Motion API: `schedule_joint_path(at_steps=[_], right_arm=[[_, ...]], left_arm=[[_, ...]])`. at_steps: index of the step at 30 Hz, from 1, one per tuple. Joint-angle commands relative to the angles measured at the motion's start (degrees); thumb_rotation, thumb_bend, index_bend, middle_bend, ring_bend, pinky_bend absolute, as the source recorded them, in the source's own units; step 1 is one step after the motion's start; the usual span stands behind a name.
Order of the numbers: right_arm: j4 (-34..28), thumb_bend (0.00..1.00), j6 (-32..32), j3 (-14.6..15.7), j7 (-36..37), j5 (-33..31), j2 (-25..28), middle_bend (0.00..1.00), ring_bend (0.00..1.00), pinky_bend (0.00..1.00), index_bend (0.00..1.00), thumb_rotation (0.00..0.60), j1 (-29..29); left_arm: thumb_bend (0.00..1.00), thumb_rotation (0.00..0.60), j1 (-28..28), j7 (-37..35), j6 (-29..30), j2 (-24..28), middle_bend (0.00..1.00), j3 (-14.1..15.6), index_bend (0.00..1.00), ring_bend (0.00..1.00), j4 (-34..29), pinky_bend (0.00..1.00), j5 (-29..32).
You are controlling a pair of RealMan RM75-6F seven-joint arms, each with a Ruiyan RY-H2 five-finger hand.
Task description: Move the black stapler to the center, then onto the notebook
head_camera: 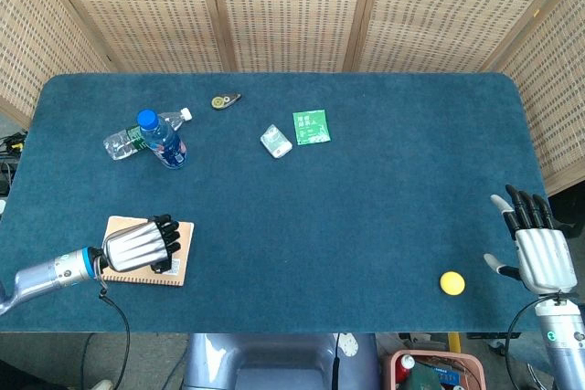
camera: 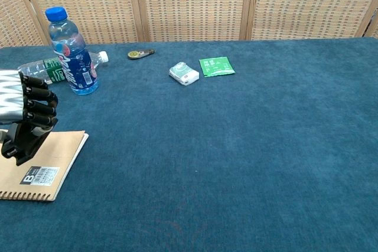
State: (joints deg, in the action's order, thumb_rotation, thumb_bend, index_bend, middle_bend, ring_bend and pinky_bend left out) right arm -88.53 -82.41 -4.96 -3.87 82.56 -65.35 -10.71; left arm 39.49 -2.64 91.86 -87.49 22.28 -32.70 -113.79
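The notebook [camera: 35, 166] carries a black-and-white label at its near corner with a large white "B" and a barcode beside it; the smaller print on that label is too fine to read. Printing on the upright bottle [camera: 72, 52] and the green packet [camera: 216, 65] cannot be made out.
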Motion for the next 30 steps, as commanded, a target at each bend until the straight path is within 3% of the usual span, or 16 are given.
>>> schedule_joint_path(at_steps=[1,14,16,18,21,23,30], right_arm=[[-0.07,0.0,0.07,-0.09,0.11,0.0,0.08,0.0,0.0,0.0,0.03,0.6,0.05],[-0.11,0.0,0.38,-0.56,0.81,-0.64,0.47,0.0,0.0,0.0,0.03,0.6,0.48],[-0.14,0.0,0.47,-0.63,1.04,-0.72,0.56,0.0,0.0,0.0,0.03,0.6,0.54],[-0.16,0.0,0.52,-0.69,1.2,-0.65,0.63,0.0,0.0,0.0,0.03,0.6,0.56],[-0.25,0.0,0.57,-0.73,1.28,-0.52,0.68,0.0,0.0,0.0,0.03,0.6,0.59],[-0.31,0.0,0.57,-0.7,1.3,-0.35,0.7,0.0,0.0,0.0,0.03,0.6,0.61],[-0.79,0.0,0.16,-0.58,1.64,0.61,0.95,0.0,0.0,0.0,0.03,0.6,0.82]], left_arm=[[0.32,0.6,-1.58,2.98,-4.16,2.0,0.59,0.49,0.77,0.39,-3.87,0.45,0.62],[0.31,0.6,-0.85,7.15,-11.51,2.63,0.54,0.32,0.75,0.39,-6.33,0.43,-0.05],[0.25,0.6,-1.04,8.21,-12.64,2.72,0.47,-0.16,0.67,0.39,-6.5,0.41,0.43],[0.1,0.6,-1.36,8.74,-14.02,3.26,0.29,-0.61,0.44,0.28,-7.68,0.32,1.21],[0.0,0.6,-1.66,10.24,-15.95,4.45,0.03,-1.33,0.08,0.05,-10.03,0.15,2.36],[0.0,0.6,-1.69,10.4,-16.29,5.23,0.0,-1.53,0.0,0.0,-11.54,0.07,2.57],[0.0,0.6,-2.6,7.89,-10.95,9.29,0.0,-2.97,0.0,0.0,-16.51,0.0,2.39]])
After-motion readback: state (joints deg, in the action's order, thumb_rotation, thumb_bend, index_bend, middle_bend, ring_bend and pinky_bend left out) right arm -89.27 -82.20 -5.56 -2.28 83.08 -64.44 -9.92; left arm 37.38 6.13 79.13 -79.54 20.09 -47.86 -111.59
